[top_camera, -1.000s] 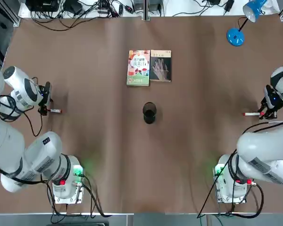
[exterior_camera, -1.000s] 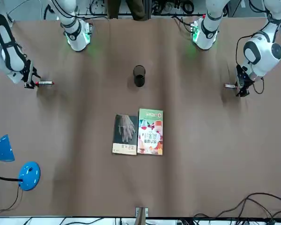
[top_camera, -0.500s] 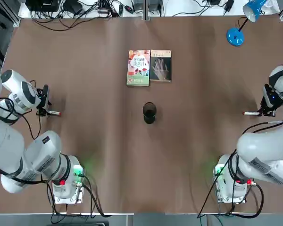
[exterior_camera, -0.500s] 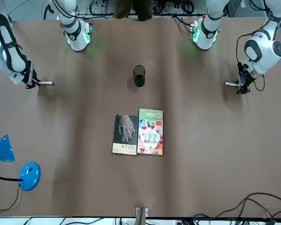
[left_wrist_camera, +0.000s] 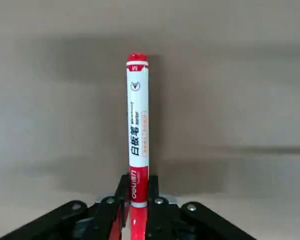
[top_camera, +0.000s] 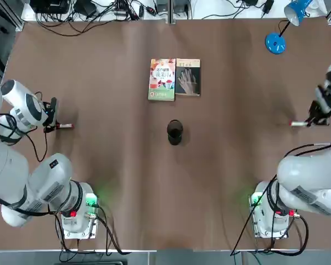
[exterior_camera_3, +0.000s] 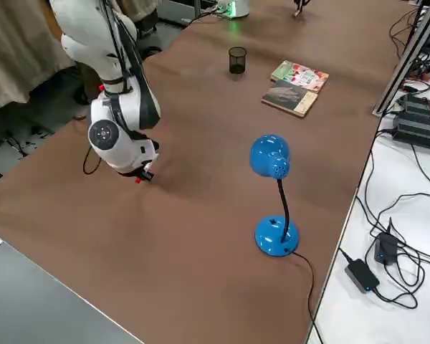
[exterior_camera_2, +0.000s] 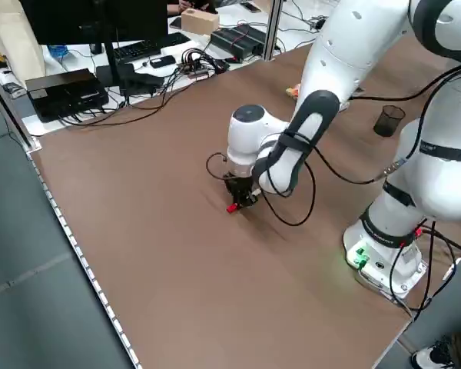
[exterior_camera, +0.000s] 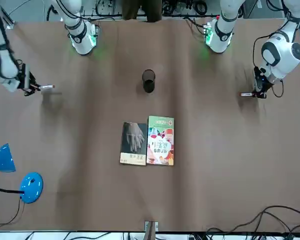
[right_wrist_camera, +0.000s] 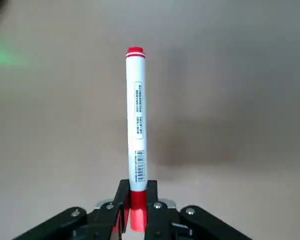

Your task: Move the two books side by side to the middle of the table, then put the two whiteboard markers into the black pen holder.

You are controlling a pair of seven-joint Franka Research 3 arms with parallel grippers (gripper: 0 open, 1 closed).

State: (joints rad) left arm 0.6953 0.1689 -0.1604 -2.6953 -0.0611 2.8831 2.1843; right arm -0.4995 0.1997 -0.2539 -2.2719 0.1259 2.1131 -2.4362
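Whiteboard markers (left_wrist_camera: 138, 115) (right_wrist_camera: 136, 120) sit clamped in the jaws of left (left_wrist_camera: 138, 200) and right (right_wrist_camera: 138, 205) grippers.

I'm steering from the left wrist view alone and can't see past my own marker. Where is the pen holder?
Observer: The black pen holder stands near the middle of the table, on the robot's side of the two books.

Operator: And the other arm?

Observer: The right hand is over the table's right side, its fingers closed on a marker by the red end.

Operator: Anything else standing on the table?

Observer: A blue desk lamp, beyond the books at the far right.
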